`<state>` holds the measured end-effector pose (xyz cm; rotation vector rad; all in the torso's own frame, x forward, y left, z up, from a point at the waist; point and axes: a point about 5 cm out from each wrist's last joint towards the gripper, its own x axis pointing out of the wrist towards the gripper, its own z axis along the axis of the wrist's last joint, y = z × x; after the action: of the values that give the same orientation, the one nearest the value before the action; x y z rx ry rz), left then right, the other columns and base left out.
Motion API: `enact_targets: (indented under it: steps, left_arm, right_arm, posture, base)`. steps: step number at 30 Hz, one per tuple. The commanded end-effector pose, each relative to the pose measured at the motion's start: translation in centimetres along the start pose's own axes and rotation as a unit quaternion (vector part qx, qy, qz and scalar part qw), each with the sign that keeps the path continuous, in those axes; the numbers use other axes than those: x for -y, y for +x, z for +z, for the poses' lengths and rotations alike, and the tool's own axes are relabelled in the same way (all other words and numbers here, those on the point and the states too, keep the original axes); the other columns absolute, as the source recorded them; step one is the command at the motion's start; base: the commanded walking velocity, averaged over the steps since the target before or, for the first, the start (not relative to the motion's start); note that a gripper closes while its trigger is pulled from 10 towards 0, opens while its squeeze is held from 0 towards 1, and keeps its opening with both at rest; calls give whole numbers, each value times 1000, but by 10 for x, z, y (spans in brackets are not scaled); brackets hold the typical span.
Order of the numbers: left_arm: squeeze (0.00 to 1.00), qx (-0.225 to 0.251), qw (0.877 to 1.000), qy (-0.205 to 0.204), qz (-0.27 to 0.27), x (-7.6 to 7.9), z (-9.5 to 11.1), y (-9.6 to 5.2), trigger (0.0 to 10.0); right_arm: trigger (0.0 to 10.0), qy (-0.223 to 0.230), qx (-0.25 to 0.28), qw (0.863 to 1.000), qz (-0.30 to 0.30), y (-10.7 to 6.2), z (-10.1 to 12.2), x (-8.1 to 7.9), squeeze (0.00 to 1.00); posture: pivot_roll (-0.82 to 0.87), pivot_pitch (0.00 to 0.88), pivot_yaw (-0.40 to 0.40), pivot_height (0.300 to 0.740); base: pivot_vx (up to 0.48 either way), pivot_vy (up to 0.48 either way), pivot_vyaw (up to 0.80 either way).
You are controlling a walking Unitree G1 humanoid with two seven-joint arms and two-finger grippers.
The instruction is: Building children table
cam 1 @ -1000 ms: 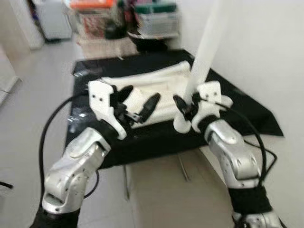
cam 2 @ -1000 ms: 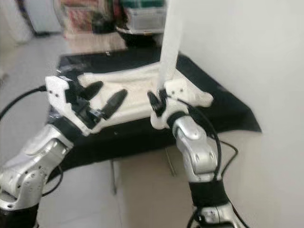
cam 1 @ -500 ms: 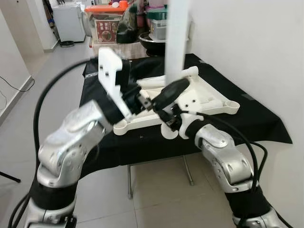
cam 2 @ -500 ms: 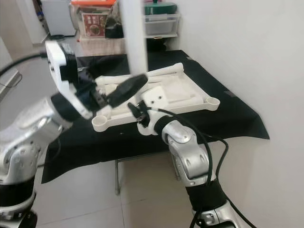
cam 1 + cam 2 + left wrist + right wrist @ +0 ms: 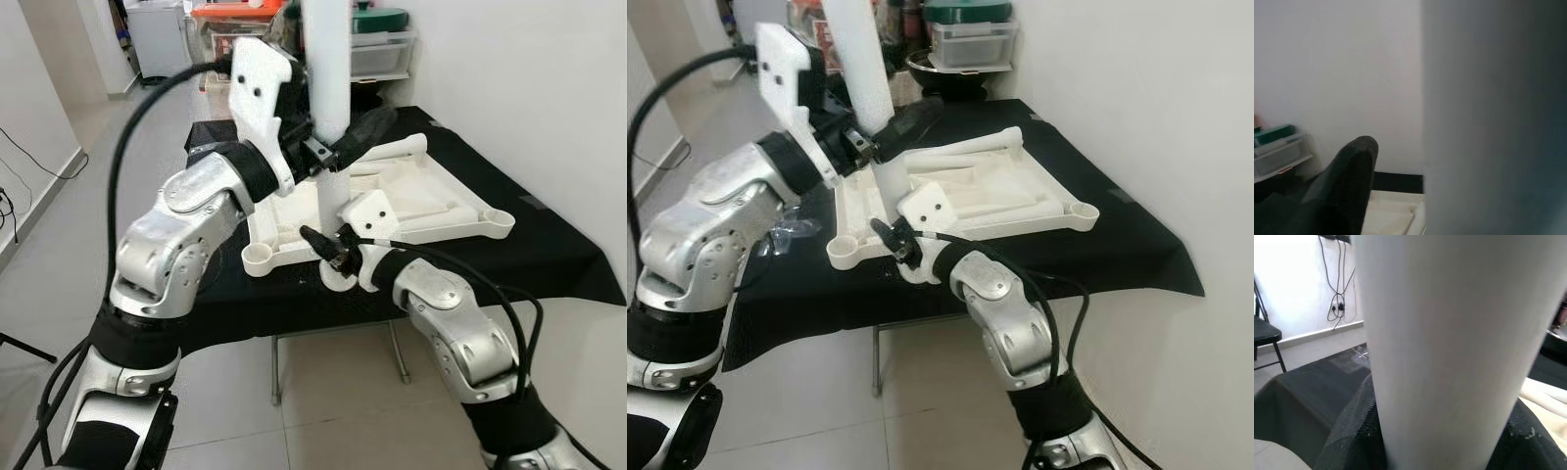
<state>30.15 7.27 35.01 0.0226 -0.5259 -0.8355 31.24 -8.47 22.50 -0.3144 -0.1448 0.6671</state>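
Tabletop (image 5: 431,201), white and upside down, lies on our black-draped stand (image 5: 558,259) by the right wall. We see a white table leg (image 5: 328,88) held upright in the air in front of its near edge. Our right gripper (image 5: 328,245) is clamped on the leg low down; our left gripper (image 5: 338,147) straddles it higher, fingers (image 5: 1352,181) apart.

no readable text, labels, brands or numbers on anything in view
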Motion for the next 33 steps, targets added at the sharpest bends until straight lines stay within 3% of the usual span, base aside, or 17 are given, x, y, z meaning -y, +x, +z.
enact_targets:
  steps: [1,7,9,14,15,16,24,25,30,31,33]
  left_arm:
    - [0,-16,1000,-6,-1,1,-4,6,0]
    - [0,-26,998,-51,-3,0,-8,9,0]
    - [0,-18,996,-78,-27,3,-7,8,0]
    - [0,-18,993,-98,-63,8,-8,5,0]
    - [0,-21,989,-97,-110,17,-9,1,0]
    - [0,-27,984,-92,-153,24,-11,-3,0]
    - [0,-37,964,-105,-242,40,-19,-9,0]
    - [0,-35,963,-105,-247,40,-19,-8,0]
    - [0,-25,962,-102,-253,41,-15,-4,0]
    - [0,-21,962,-100,-255,41,-13,-3,0]
    - [0,-13,962,-97,-257,40,-9,-3,0]
  right_arm:
    - [10000,-23,21,999,21,1,8,-9,0]
    - [10000,-24,8,1000,-3,2,2,-3,0]
    - [10000,-10,3,1000,5,3,0,-4,0]
    - [10000,-4,-3,1000,20,2,-2,-5,0]
    - [10000,16,-6,999,47,2,-4,-7,808]
    - [10000,35,-5,997,72,2,-5,-9,1000]
    - [10000,64,-7,991,116,9,-2,-12,996]
    - [10000,67,-14,990,126,12,-3,-14,0]
    - [10000,94,-31,984,147,19,-5,-23,0]
    - [0,107,-31,982,153,20,-5,-27,0]
    - [0,124,-29,979,161,21,-6,-33,0]
  posture:
    - [-43,0,0,740]
    - [-29,0,-3,740]
    - [-26,0,-6,740]
    - [-22,0,-8,740]
    - [-22,0,-9,740]
    - [-18,0,-14,740]
    - [-20,0,-16,740]
    - [-21,0,-18,740]
    - [-17,0,-24,740]
    - [-16,0,-25,740]
    - [-15,0,-23,740]
  base:
    - [0,0,0]
    - [0,0,0]
    - [0,0,0]
    - [0,0,0]
    - [0,0,0]
    - [0,0,0]
    - [0,0,0]
    - [0,0,0]
    - [0,0,0]
    - [0,0,0]
    - [0,0,0]
